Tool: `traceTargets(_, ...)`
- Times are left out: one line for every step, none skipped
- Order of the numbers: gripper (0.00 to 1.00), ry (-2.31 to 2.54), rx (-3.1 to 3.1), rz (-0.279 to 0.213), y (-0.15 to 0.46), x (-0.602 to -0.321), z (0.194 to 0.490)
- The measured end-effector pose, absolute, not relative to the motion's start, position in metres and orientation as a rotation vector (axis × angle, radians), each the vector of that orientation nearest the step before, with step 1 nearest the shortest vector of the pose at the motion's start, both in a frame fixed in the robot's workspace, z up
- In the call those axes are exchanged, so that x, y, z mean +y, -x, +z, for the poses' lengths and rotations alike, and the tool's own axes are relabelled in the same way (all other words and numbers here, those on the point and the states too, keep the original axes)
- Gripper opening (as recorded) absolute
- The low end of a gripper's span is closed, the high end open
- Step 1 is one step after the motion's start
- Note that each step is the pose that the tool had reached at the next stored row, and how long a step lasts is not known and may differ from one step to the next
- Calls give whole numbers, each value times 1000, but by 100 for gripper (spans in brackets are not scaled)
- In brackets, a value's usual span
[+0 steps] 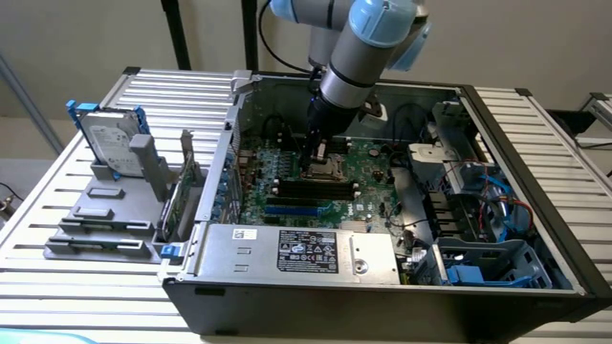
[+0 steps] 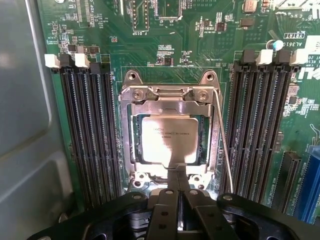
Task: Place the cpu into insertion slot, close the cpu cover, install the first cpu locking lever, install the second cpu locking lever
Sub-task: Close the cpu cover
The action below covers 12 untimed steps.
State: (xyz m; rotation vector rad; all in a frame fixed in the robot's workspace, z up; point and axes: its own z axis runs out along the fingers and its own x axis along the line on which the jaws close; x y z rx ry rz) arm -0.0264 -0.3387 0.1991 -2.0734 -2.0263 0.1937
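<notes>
Tool [image 2: 178,174] shut with nothing in it, its tip at one edge of the cpu cover [image 2: 170,106], which I see closed over the cpu [image 2: 168,141].

- Open case [image 1: 383,308]: entry from above is free; the arm [image 1: 359,50] takes the middle of the opening.
- Power supply [image 1: 297,251] blocks the near side; drive cage [image 1: 445,147] and cables [image 1: 502,208] crowd the exterior view's right.
- Pincer [image 2: 177,175], fingers together, at the cpu cover [image 2: 170,106] edge; open air over the cover.
- Memory slots [image 2: 90,135] flank the cover closely on both sides, white latches [image 2: 52,60] raised at the ends.
- Thin lever [image 2: 223,145] runs in the narrow gap between the cover and one slot bank.
- Case wall [image 2: 25,130] stands just past the other bank.
</notes>
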Motion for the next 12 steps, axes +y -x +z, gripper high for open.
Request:
traceTargets(11,2073,-2026,193,26,-339,199)
traceTargets(11,2073,-2026,193,26,-339,200)
traceTargets(11,2073,-2026,193,26,-339,204)
traceTargets(11,2073,-2026,193,26,-339,207)
traceTargets(11,2073,-2026,194,27,-339,212)
traceTargets(11,2073,-2026,194,28,-339,215)
traceTargets(11,2073,-2026,194,29,-340,219)
traceTargets(11,2073,-2026,194,32,-341,221)
traceTargets(11,2073,-2026,194,35,-342,222)
traceTargets(11,2073,-2026,193,38,-343,224)
traceTargets(11,2073,-2026,194,42,-344,225)
traceTargets(11,2073,-2026,193,46,-345,225)
